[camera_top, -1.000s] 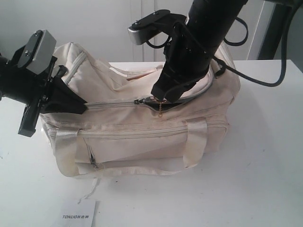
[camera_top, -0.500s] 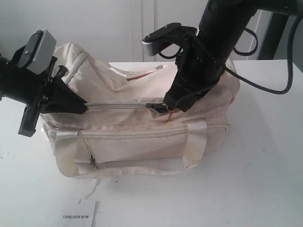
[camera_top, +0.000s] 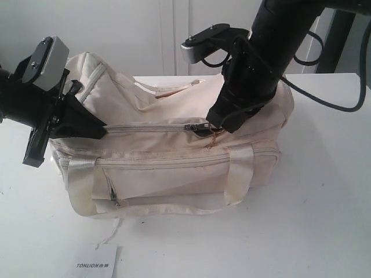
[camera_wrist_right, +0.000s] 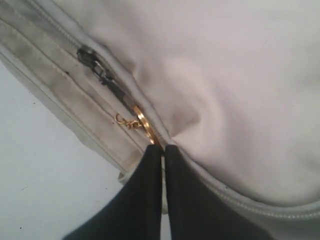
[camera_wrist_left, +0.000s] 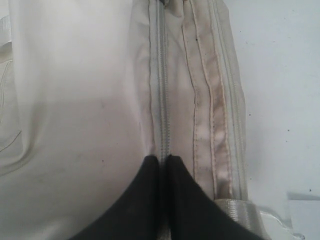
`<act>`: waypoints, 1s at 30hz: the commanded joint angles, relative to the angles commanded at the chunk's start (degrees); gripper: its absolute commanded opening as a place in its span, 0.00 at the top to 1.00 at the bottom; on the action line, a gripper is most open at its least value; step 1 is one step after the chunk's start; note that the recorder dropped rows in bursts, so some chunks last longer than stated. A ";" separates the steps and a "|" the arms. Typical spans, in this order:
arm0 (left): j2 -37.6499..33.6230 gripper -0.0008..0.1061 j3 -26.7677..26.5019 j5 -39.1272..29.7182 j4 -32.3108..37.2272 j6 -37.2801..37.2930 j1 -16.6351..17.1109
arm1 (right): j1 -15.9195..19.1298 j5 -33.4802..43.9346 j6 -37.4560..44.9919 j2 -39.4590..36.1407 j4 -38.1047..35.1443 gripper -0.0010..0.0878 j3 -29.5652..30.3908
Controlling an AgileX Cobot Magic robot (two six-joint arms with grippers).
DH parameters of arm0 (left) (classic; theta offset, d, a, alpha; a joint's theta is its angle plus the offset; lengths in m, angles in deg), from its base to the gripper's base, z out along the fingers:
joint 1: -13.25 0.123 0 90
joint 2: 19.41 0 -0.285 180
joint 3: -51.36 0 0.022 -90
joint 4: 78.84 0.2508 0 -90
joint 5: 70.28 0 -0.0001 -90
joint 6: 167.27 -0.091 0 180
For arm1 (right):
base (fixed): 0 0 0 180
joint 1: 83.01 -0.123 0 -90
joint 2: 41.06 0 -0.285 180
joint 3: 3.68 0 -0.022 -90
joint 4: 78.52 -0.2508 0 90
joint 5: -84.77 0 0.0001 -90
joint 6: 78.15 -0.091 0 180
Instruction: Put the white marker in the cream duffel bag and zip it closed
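Observation:
The cream duffel bag (camera_top: 174,156) lies on the white table, its top zipper (camera_top: 151,127) closed from the left end to the slider (camera_top: 197,128). My right gripper (camera_top: 215,128) is shut on the gold chain pull (camera_wrist_right: 142,122) just right of the slider (camera_wrist_right: 92,62). My left gripper (camera_top: 103,131) is shut on the zipper tape at the bag's left end; its fingertips (camera_wrist_left: 152,165) pinch the zipper line (camera_wrist_left: 161,90). The white marker is out of view.
A white "TONLION" card (camera_top: 95,263) lies at the table's front edge, left of centre. Shiny cream straps (camera_top: 239,174) loop down the bag's front above the front zip pocket (camera_top: 151,185). A white wall stands behind the table.
My right gripper has moved rightward along the bag's top with the gold pull, and the slider has followed, closing more of the zipper. The left gripper has stayed put.

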 joint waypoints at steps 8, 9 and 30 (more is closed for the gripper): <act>0.00 0.99 0.00 -0.97 0.00 1.90 0.00 | 0.30 0.00 3.22 0.13 -8.58 0.99 0.00; 0.00 0.99 0.00 -1.49 0.00 3.93 0.00 | 0.30 0.00 3.36 0.13 -8.86 0.99 0.00; 1.50 0.32 -1.67 -11.69 -6.50 28.32 0.00 | 0.30 0.00 4.60 -0.07 -9.95 0.99 0.05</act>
